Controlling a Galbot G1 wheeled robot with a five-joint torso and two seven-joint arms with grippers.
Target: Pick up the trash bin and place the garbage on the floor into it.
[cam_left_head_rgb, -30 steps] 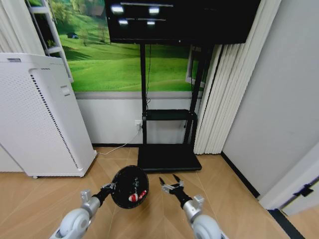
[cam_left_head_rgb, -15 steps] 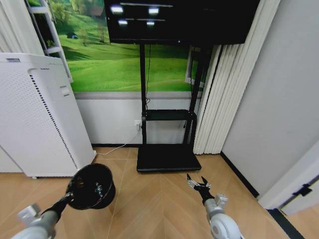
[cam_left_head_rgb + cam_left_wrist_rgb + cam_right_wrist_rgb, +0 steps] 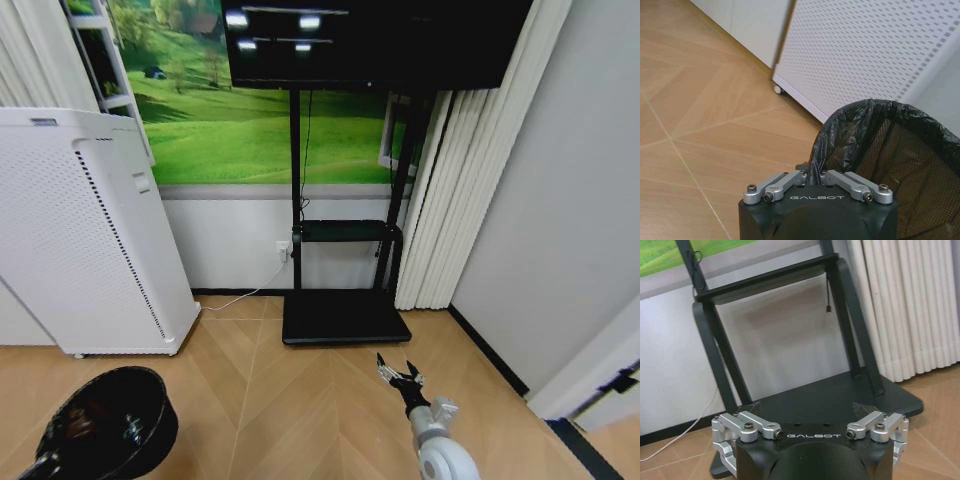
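Spanning the room, herringbone wood floor (image 3: 300,400) meets white wall (image 3: 230,240).

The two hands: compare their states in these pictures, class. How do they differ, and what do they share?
The left hand is shut on the rim of the bin; the right hand is open and holds nothing. The left hand sits low beside the white appliance; the right hand faces the black stand. Both have silver fingers on a black body.

Head camera looks down from above; right wrist faces the black stand (image 3: 805,400), shared.
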